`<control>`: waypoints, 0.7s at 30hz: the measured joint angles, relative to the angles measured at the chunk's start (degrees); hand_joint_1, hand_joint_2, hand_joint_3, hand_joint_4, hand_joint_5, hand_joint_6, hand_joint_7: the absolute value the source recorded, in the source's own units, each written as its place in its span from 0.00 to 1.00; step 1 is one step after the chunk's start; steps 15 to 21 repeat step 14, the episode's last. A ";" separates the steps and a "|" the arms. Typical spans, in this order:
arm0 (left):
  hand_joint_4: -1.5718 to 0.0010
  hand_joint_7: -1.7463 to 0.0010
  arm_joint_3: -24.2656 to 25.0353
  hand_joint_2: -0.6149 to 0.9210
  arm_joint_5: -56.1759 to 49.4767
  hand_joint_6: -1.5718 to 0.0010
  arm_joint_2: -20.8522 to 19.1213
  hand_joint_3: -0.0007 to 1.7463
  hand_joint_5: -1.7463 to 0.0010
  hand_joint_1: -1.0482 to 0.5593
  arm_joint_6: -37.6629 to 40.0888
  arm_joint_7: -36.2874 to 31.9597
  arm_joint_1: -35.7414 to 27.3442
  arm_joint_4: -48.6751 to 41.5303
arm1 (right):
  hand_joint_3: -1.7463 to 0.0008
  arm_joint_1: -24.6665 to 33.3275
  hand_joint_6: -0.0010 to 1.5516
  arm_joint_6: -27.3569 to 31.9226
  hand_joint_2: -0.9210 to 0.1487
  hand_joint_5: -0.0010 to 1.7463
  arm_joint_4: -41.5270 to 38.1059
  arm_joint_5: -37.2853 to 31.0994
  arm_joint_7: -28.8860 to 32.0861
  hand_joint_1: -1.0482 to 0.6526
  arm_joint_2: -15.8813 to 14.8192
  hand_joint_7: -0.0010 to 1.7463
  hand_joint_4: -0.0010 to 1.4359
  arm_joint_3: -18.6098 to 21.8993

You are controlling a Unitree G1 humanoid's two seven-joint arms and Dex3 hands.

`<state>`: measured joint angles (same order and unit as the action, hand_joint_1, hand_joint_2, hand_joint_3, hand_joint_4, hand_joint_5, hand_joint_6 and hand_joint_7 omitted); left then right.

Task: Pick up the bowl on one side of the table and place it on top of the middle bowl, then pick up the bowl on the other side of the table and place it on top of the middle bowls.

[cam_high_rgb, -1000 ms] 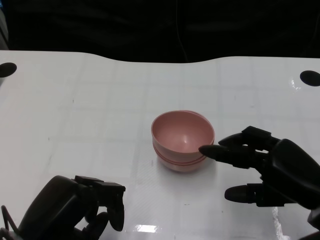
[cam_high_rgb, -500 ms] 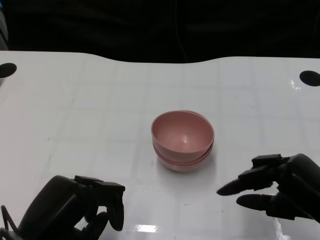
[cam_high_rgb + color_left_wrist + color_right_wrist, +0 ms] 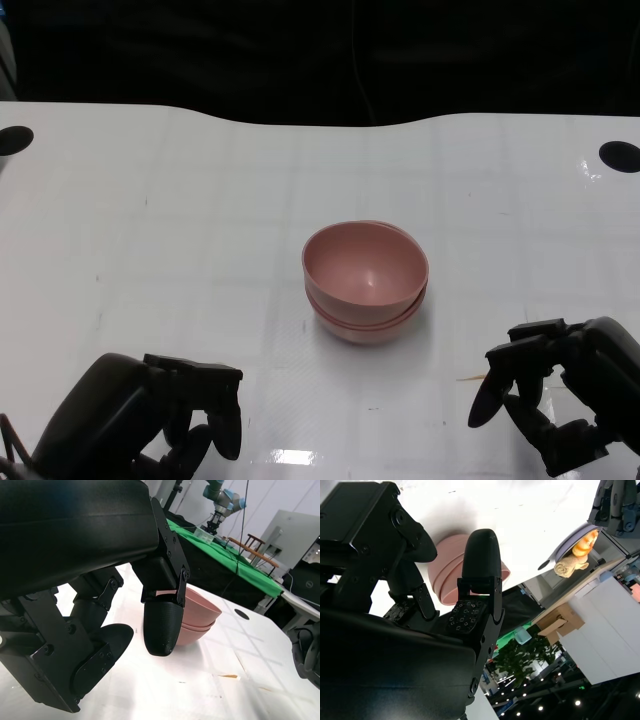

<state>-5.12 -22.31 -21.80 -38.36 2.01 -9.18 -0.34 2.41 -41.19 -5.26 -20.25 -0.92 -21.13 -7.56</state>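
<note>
The pink bowls (image 3: 366, 281) sit nested in one stack at the middle of the white table (image 3: 180, 220), the top bowl slightly askew in the one beneath. The right hand (image 3: 560, 405) hangs near the table's front edge, well apart from the stack — fingers curled in, holding nothing. The left hand (image 3: 150, 420) rests at the front left, likewise curled and empty.
</note>
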 measured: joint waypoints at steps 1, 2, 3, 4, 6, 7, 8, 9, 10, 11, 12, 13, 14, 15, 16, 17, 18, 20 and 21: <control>0.42 0.20 0.00 0.52 1.12 0.43 0.09 0.90 0.05 0.69 0.03 0.30 0.00 -0.23 | 0.04 -0.15 0.64 -0.23 0.81 1.00 -0.50 0.05 0.00 0.80 0.11 0.73 0.72 0.01; 0.42 0.20 0.00 0.52 2.62 0.43 0.32 0.91 0.05 0.69 0.04 0.57 0.00 -0.67 | 0.03 -0.36 0.64 -0.52 0.82 1.00 -1.14 0.11 0.00 0.81 0.23 0.74 0.72 0.01; 0.42 0.19 -0.03 0.52 3.75 0.43 0.51 0.91 0.04 0.70 0.05 0.85 0.00 -1.03 | 0.03 -0.63 0.63 -0.94 0.82 1.00 -1.94 0.21 -0.01 0.81 0.37 0.76 0.72 0.00; 0.42 0.19 -0.04 0.52 4.83 0.43 0.72 0.91 0.04 0.70 0.05 1.17 0.00 -1.30 | 0.03 -1.00 0.63 -1.37 0.82 1.00 -2.79 0.38 -0.05 0.81 0.52 0.76 0.72 0.00; 0.42 0.19 -0.08 0.53 6.60 0.44 1.05 0.92 0.04 0.70 0.05 1.85 0.04 -1.85 | 0.03 -1.80 0.62 -2.40 0.82 1.00 -4.23 1.05 -0.14 0.81 0.79 0.77 0.71 -0.01; 0.42 0.18 -0.10 0.53 7.39 0.44 1.16 0.92 0.04 0.71 0.05 2.37 0.05 -2.08 | 0.03 -2.11 0.62 -2.68 0.81 1.00 -4.76 1.37 -0.24 0.81 0.89 0.77 0.71 -0.01; 0.42 0.18 -0.19 0.53 8.43 0.44 1.19 0.93 0.04 0.72 0.05 3.11 0.08 -2.32 | 0.04 -2.35 0.62 -2.90 0.81 1.00 -5.17 1.64 -0.40 0.81 1.03 0.77 0.70 -0.01; 0.42 0.17 -0.26 0.53 9.27 0.44 1.23 0.93 0.04 0.72 0.05 3.67 0.13 -2.56 | 0.04 -2.52 0.62 -3.06 0.80 0.99 -5.43 1.87 -0.66 0.80 1.13 0.77 0.70 -0.04; 0.43 0.17 -0.34 0.53 9.94 0.44 1.24 0.93 0.04 0.72 0.07 4.37 0.24 -2.81 | 0.04 -2.75 0.61 -3.14 0.78 0.99 -5.79 2.42 -1.15 0.79 1.18 0.77 0.70 -0.13; 0.43 0.16 -0.45 0.53 10.78 0.44 1.28 0.94 0.04 0.72 0.22 4.95 0.35 -3.00 | 0.04 -3.00 0.61 -3.17 0.77 0.98 -6.28 3.30 -1.73 0.79 1.24 0.77 0.69 -0.27; 0.42 0.16 -0.50 0.53 11.54 0.43 1.31 0.94 0.04 0.72 0.37 5.55 0.46 -3.09 | 0.05 -3.20 0.61 -3.17 0.76 0.98 -6.73 4.10 -2.34 0.78 1.25 0.77 0.69 -0.35; 0.42 0.16 -0.51 0.54 12.29 0.43 1.36 0.93 0.04 0.73 0.57 6.15 0.63 -3.24 | 0.05 -3.34 0.61 -3.17 0.75 0.98 -6.95 4.76 -3.02 0.77 1.26 0.77 0.69 -0.44; 0.42 0.16 -0.52 0.54 13.49 0.43 1.49 0.93 0.04 0.73 0.81 6.80 0.91 -3.61 | 0.06 -3.48 0.61 -3.17 0.75 0.98 -7.17 5.58 -3.65 0.77 1.29 0.77 0.69 -0.57; 0.42 0.16 -0.52 0.54 13.49 0.43 1.49 0.93 0.04 0.73 0.81 6.80 0.91 -3.61 | 0.06 -3.48 0.61 -3.17 0.75 0.98 -7.17 5.58 -3.65 0.77 1.29 0.77 0.69 -0.57; 0.42 0.16 -0.52 0.54 13.49 0.43 1.49 0.93 0.04 0.73 0.81 6.80 0.91 -3.61 | 0.06 -3.48 0.61 -3.17 0.75 0.98 -7.17 5.58 -3.65 0.77 1.29 0.77 0.69 -0.57; 0.42 0.16 -0.52 0.54 13.49 0.43 1.49 0.93 0.04 0.73 0.81 6.80 0.91 -3.61 | 0.06 -3.48 0.61 -3.17 0.75 0.98 -7.17 5.58 -3.65 0.77 1.29 0.77 0.69 -0.57; 0.42 0.16 -0.52 0.54 13.49 0.43 1.49 0.93 0.04 0.73 0.81 6.80 0.91 -3.61 | 0.06 -3.48 0.61 -3.17 0.75 0.98 -7.17 5.58 -3.65 0.77 1.29 0.77 0.69 -0.57; 0.42 0.16 -0.52 0.54 13.49 0.43 1.49 0.93 0.04 0.73 0.81 6.80 0.91 -3.61 | 0.06 -3.48 0.61 -3.17 0.75 0.98 -7.17 5.58 -3.65 0.77 1.29 0.77 0.69 -0.57; 0.42 0.16 -0.52 0.54 13.49 0.43 1.49 0.93 0.04 0.73 0.81 6.80 0.91 -3.61 | 0.06 -3.48 0.61 -3.17 0.75 0.98 -7.17 5.58 -3.65 0.77 1.29 0.77 0.69 -0.57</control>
